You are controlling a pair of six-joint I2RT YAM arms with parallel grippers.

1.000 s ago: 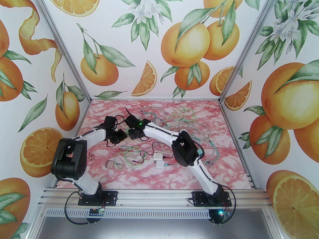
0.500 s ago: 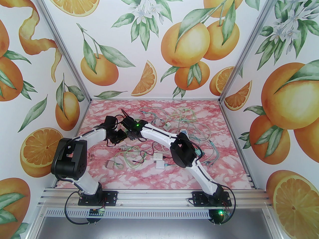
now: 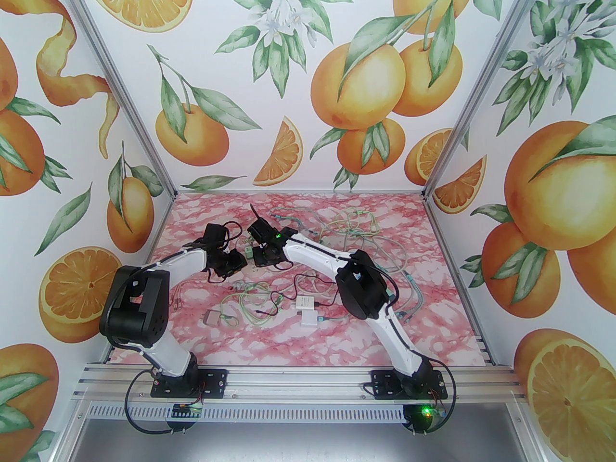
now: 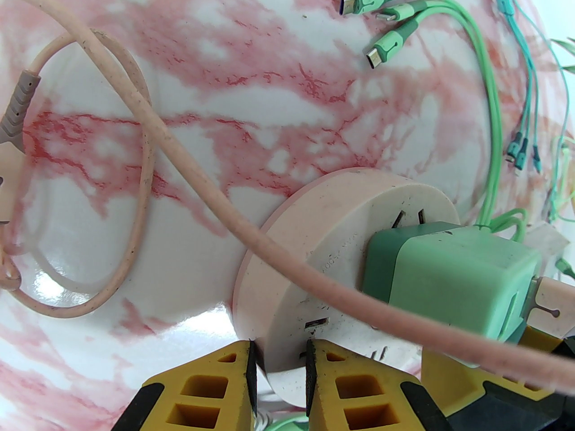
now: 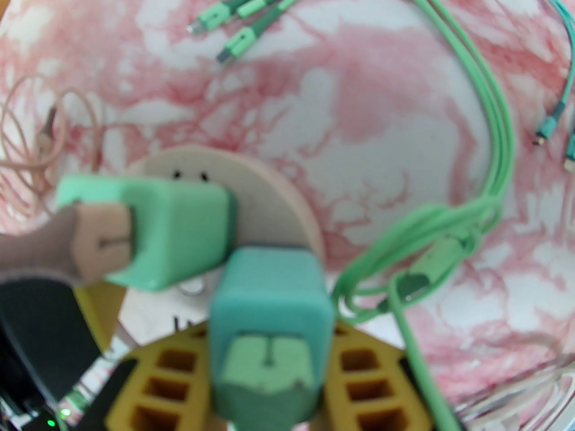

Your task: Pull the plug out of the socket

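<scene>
plug, the teal one, looks light, hard and a bit slippery. your right jaws squeeze its flat sides; left jaws pinch the socket rim.

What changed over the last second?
The right arm swung left, then back right and farther away, right gripper shut on the teal plug. The left arm, left gripper clamping the pink socket, and the white adapters stayed put.

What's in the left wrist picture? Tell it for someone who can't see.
Yellow fingers pinch the rim of a round pink socket with a green plug stuck in its face. A pink cable crosses in front; green cables lie on the marble table.
</scene>
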